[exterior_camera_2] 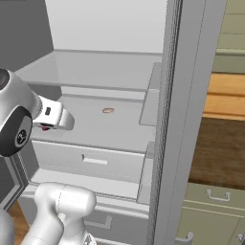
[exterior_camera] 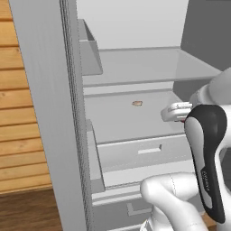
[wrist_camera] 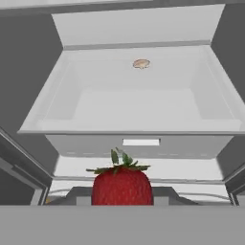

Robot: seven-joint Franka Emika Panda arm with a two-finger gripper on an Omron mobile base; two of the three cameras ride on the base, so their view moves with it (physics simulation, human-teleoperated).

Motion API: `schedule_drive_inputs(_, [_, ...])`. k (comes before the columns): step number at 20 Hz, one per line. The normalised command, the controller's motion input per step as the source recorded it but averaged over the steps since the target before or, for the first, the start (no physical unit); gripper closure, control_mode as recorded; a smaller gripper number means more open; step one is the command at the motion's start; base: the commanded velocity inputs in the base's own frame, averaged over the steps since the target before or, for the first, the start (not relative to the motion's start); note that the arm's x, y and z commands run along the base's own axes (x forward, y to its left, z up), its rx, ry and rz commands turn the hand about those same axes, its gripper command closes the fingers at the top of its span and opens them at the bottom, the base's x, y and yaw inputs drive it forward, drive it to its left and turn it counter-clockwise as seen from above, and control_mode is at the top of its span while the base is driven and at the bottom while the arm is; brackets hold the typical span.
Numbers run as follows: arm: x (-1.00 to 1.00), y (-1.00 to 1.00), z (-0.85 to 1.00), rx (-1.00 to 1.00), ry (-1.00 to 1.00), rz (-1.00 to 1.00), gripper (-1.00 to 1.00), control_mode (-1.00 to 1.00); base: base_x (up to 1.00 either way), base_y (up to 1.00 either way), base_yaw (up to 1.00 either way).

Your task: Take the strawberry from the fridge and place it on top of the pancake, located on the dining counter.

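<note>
Item: strawberry (wrist_camera: 122,185), which we recorded clamped in the gripper (exterior_camera: 177,113) before the open fridge (exterior_camera: 135,117) shelf; pickup judged done, carry and placement onto pancake at dining counter outstanding.

My pincer (exterior_camera: 180,118) is in front of the open fridge (exterior_camera: 135,67), by the front edge of a shelf, and the strawberry (wrist_camera: 122,184) sits right at it. Far behind my pincer, near the back of that shelf, lies a small flat thing (wrist_camera: 141,63). A drawer (wrist_camera: 139,143) is below the shelf.
</note>
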Motion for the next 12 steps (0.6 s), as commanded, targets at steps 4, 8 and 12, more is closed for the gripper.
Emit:
schedule_drive_inputs(4, [-0.01,0.0,-0.03,0.0,0.0,0.0,1.0,1.0,-0.51,0.02,0.0])
schedule_drive_inputs(8, [0.0,0.0,0.0,0.0,0.0,0.0,1.0,1.0,-1.0,0.01,-0.06])
schedule_drive_inputs(12, [0.0,0.0,0.0,0.0,0.0,0.0,1.0,1.0,-0.94,0.06,-0.12])
